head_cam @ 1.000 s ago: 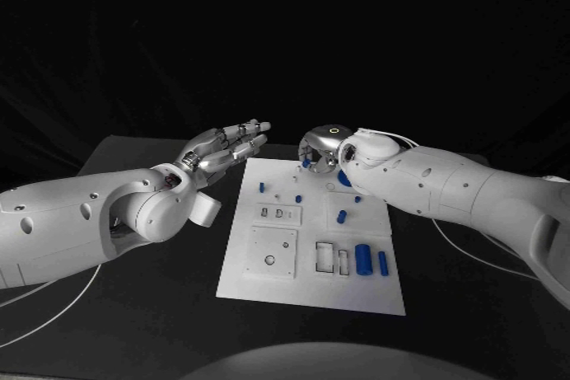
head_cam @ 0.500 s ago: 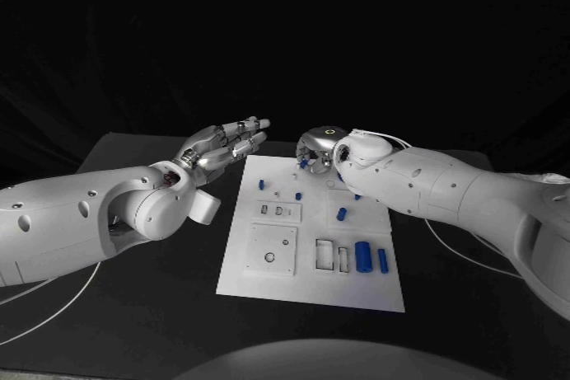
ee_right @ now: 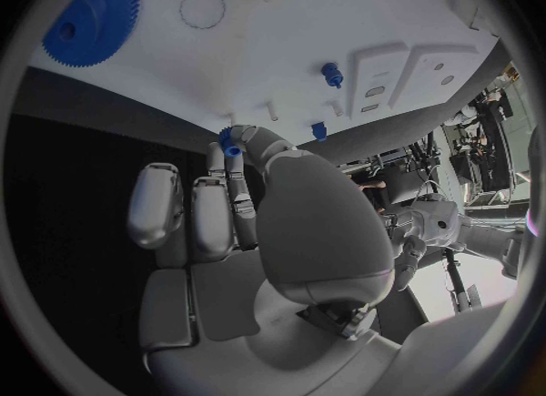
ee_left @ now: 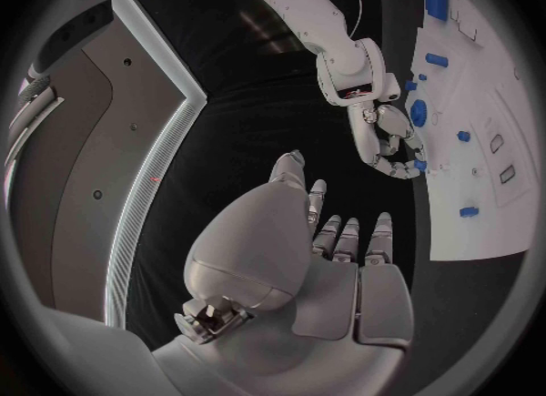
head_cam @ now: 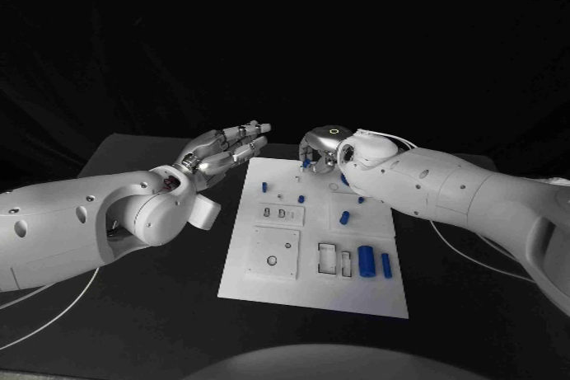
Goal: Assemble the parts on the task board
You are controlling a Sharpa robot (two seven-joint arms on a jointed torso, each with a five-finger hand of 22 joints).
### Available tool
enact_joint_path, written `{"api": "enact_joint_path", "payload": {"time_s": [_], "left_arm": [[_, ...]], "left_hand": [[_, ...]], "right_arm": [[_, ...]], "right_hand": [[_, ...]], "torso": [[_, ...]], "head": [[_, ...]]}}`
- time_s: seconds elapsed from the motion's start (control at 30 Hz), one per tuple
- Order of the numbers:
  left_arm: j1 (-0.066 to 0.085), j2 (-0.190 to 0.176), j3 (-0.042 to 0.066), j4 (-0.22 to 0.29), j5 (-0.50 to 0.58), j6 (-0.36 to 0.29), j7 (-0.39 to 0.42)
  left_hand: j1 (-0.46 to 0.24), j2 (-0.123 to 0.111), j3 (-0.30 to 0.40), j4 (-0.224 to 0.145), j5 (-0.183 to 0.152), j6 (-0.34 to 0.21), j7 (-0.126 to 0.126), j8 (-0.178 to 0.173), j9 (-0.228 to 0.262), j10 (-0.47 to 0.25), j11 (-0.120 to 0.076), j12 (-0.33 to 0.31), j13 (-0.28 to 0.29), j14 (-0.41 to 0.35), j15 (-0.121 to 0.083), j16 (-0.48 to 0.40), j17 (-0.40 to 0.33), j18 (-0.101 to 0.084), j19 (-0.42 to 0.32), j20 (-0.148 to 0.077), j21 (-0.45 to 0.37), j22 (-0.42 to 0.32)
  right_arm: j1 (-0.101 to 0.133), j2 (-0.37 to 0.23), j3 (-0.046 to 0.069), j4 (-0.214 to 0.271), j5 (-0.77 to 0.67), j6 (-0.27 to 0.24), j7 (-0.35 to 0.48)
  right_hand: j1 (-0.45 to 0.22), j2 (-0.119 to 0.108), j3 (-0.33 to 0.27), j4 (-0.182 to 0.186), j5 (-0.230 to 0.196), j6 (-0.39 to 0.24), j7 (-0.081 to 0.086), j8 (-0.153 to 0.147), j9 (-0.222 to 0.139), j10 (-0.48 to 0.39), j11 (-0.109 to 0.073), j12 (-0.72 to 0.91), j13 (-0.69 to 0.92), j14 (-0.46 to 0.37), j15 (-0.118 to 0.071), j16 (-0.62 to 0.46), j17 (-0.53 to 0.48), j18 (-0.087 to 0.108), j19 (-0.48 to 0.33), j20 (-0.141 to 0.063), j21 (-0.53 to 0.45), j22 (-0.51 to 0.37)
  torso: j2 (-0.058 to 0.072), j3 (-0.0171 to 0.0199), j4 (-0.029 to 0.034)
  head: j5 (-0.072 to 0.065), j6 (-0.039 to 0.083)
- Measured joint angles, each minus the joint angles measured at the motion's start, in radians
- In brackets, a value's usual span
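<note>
while the right silver many-fingered hand pinches a small blue peg-like part at its fingertips over the far edge of the white rectangular task board, the left silver hand hovers just beside the board's far left corner, fingers spread and holding nothing. a blue toothed gear lies on the board near the right hand, and blue cylinders lie toward the board's near right corner.

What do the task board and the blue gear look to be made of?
Task board: likely rigid plastic, matte white, with crisp recessed pockets and no glare. Blue gear: probably moulded or printed plastic, one uniform matte blue, with fine even teeth round its rim.
</note>
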Motion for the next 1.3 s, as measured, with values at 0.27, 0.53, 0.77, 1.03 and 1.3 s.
{"api": "enact_joint_path", "payload": {"time_s": [0.27,0.53,0.77,1.03,1.3], "left_arm": [[0.001,-0.004,0.000,0.009,0.000,-0.008,-0.001],[0.004,-0.004,0.000,0.015,0.000,-0.010,-0.003],[0.005,-0.008,0.001,0.029,0.000,-0.012,-0.004],[0.006,-0.013,0.001,0.040,0.000,-0.012,-0.005],[0.006,-0.015,0.001,0.040,0.000,-0.012,-0.006]], "left_hand": [[0.000,0.000,0.000,0.000,0.000,0.008,0.000,0.004,0.001,0.000,0.000,0.000,0.000,0.000,0.000,0.000,0.001,0.000,0.000,0.000,0.000,0.000],[0.000,0.000,0.000,0.000,0.000,0.008,0.000,0.004,0.001,0.002,0.002,0.000,0.000,0.000,0.000,0.000,0.001,0.000,0.000,0.000,0.000,0.000],[0.000,0.000,0.000,0.000,0.000,0.007,0.000,0.004,0.001,0.004,0.004,0.000,0.000,0.000,0.000,0.000,0.001,0.000,0.000,0.000,0.000,0.000],[0.000,0.000,0.000,0.000,0.000,0.007,0.000,0.004,0.001,0.004,0.004,0.005,0.001,0.000,0.000,0.000,0.001,0.000,0.000,0.000,0.000,0.000],[0.000,0.000,0.000,0.000,0.000,0.007,0.000,0.004,0.001,0.004,0.004,0.005,0.001,0.000,0.000,0.000,0.001,0.000,0.000,0.000,0.000,0.000]], "right_arm": [[0.016,-0.011,0.000,0.022,-0.003,-0.002,-0.012],[0.030,-0.020,0.001,0.038,-0.005,-0.002,-0.022],[0.033,-0.024,0.001,0.052,-0.007,0.001,-0.028],[0.035,-0.026,0.002,0.064,-0.008,0.007,-0.029],[0.035,-0.026,0.002,0.070,-0.008,0.012,-0.030]], "right_hand": [[-0.001,-0.001,0.000,0.000,-0.002,0.000,0.000,-0.005,0.000,0.000,0.000,-0.003,0.001,0.000,0.000,0.000,-0.001,0.000,0.000,0.000,0.000,0.001],[-0.001,-0.001,0.000,0.000,-0.004,-0.004,-0.004,-0.005,0.000,0.000,0.000,-0.004,0.002,-0.002,0.002,-0.004,-0.004,0.000,0.000,0.000,0.000,0.001],[-0.001,-0.002,0.000,0.000,-0.005,-0.008,0.001,-0.017,0.001,0.000,0.000,-0.007,0.001,-0.004,0.004,-0.008,-0.010,0.000,0.002,0.002,0.000,0.002],[-0.001,-0.002,0.002,0.003,-0.006,-0.015,0.001,-0.022,0.001,0.000,0.000,-0.012,0.000,-0.007,0.007,-0.008,-0.013,0.000,0.004,0.004,0.000,0.003],[-0.004,-0.004,0.005,0.000,-0.007,-0.018,0.004,-0.023,0.001,0.000,0.000,-0.012,0.000,-0.007,0.007,-0.008,-0.014,0.000,0.004,0.004,0.000,0.004]], "torso": [[0.013,0.0021,0.0014],[0.027,0.0039,0.0041],[0.038,0.0039,0.0081],[0.042,0.0014,0.0107],[0.042,-0.0002,0.0119]], "head": [[-0.006,0.007],[-0.009,0.011],[-0.015,0.013],[-0.015,0.011],[-0.013,0.007]]}}
